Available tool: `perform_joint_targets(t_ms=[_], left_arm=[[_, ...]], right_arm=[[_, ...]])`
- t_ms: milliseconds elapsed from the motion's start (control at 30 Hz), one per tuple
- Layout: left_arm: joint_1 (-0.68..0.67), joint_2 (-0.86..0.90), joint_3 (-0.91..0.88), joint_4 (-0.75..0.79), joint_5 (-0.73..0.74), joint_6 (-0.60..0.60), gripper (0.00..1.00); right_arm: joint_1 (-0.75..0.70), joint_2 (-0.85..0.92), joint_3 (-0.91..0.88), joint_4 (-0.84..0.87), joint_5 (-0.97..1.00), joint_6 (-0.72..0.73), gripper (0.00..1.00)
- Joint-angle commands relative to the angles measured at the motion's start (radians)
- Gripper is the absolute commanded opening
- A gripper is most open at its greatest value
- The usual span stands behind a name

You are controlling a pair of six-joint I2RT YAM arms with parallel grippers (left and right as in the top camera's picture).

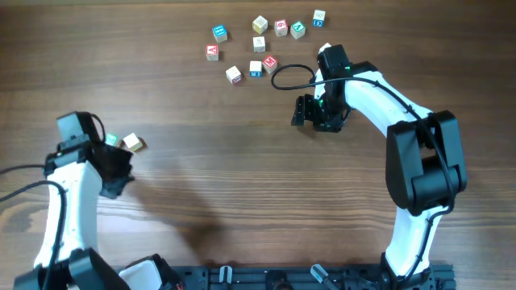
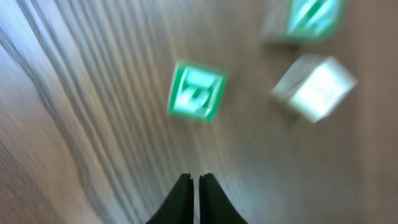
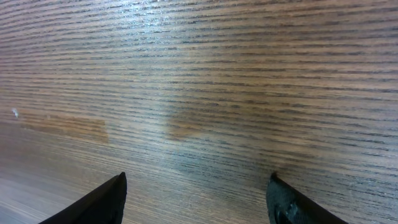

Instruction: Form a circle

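Well apart from the scatter of letter cubes [image 1: 259, 44], off toward the left arm's side and nearer the robot's base than the scatter, lies the cluster of three cubes [image 2: 196, 91]. The blurred left wrist view shows them as two green-faced cubes and one pale cube, close together but not touching. From overhead only a green-faced and a pale one show, side by side. No ring is formed. The left gripper [image 2: 194, 182] hangs just short of the cluster on the side away from the scatter, its jaws pressed together on nothing. The right gripper [image 3: 198, 190] hovers just beside the scatter, on its near edge, jaws spread wide over bare wooden table [image 3: 205, 81] with nothing between them. A black cable [image 1: 290, 76] loops between that gripper and the scatter's nearest cubes.
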Motion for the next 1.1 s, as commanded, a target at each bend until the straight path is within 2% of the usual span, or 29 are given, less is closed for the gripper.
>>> perform_joint_targets(t_ms=[0,100,200,300,767,800,867,967,1067], left_arm=[[-0.014,0.034,-0.100,0.034,0.063,0.001,0.12],[-0.014,0.034,-0.183,0.173,0.060,0.001,0.19],[-0.014,0.035,-0.221,0.278,-0.011,0.000,0.20],[-0.014,0.038,-0.222,0.321,-0.096,0.001,0.20],[-0.014,0.038,-0.222,0.460,-0.094,0.001,0.19],[-0.014,0.038,-0.222,0.460,-0.093,0.001,0.17],[-0.014,0.038,-0.222,0.446,-0.064,0.002,0.04],[-0.014,0.037,-0.222,0.358,0.084,0.002,0.04],[-0.013,0.032,-0.222,0.205,0.099,0.001,0.04]], right_arm=[[0.002,0.031,-0.026,-0.009,0.047,0.010,0.73],[0.002,0.031,-0.026,-0.005,0.047,0.009,0.73],[0.002,0.031,-0.026,-0.006,0.047,0.009,0.73],[0.002,0.031,-0.026,-0.005,0.048,0.009,0.73],[0.002,0.031,-0.026,-0.002,0.047,0.009,0.73],[0.002,0.031,-0.026,-0.002,0.047,0.009,0.73],[0.002,0.031,-0.026,-0.002,0.047,0.009,0.73],[0.002,0.031,-0.026,-0.002,0.047,0.009,0.73],[0.002,0.031,-0.026,-0.005,0.047,0.009,0.73]])
